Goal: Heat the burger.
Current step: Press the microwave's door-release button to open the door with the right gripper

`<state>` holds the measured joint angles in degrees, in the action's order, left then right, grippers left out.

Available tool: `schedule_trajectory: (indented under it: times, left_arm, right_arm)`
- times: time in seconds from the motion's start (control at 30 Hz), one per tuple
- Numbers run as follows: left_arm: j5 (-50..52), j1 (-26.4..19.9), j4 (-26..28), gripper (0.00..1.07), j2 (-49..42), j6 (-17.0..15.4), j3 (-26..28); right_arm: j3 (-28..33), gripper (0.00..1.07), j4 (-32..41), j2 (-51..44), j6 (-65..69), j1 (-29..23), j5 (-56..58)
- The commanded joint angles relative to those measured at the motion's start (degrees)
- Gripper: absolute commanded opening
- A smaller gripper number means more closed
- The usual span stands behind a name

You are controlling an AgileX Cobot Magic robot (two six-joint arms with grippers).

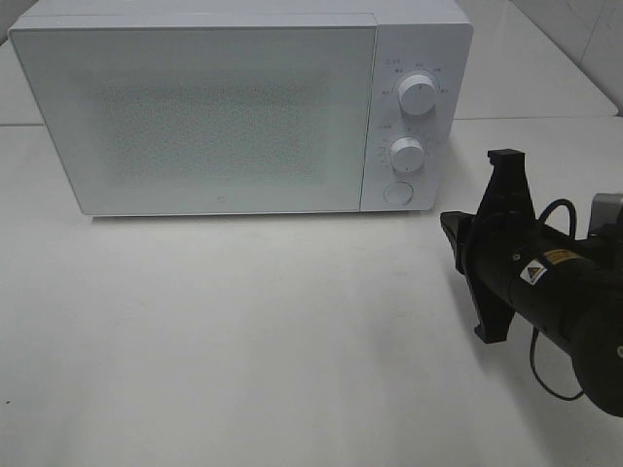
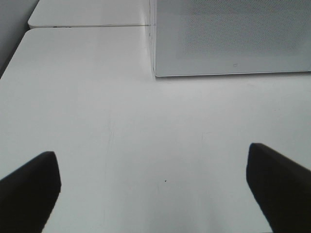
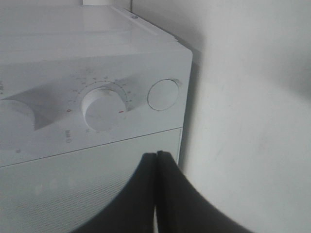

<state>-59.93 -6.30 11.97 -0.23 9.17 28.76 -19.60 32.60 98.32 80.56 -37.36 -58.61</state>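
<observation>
The burger shows in no view. A white microwave (image 1: 195, 107) stands at the back of the table with its door closed; its lower front edge also appears in the left wrist view (image 2: 228, 43). My right gripper (image 1: 450, 226) hovers just right of the microwave's control panel, shut with nothing between its fingers; in the right wrist view the closed tips (image 3: 157, 160) show over the door's lower corner, beside the panel. My left gripper (image 2: 153, 194) is open over bare table in front of the microwave, holding nothing.
The control panel carries an upper knob (image 1: 419, 94), a lower knob (image 1: 407, 154) and a round button (image 1: 396, 194). The white table (image 1: 243, 341) stretches in front of the microwave. A second tabletop (image 2: 87, 14) adjoins behind it.
</observation>
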Motion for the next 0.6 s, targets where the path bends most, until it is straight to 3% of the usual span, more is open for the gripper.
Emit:
schedule_trajectory:
  times: [0.03, 0.6]
  left_arm:
    - [0.4, -0.17, 0.4, 0.98, -1.2, -0.23, -0.23]
    - [0.4, -0.17, 0.4, 0.98, -1.2, -0.23, -0.23]
  right_arm:
    - [-0.11, 0.0, -0.17, -0.17, -0.17, -0.17, 2.18]
    - [-7.45, 0.01, 1.89, 6.07, -2.41, 0.0, 5.44]
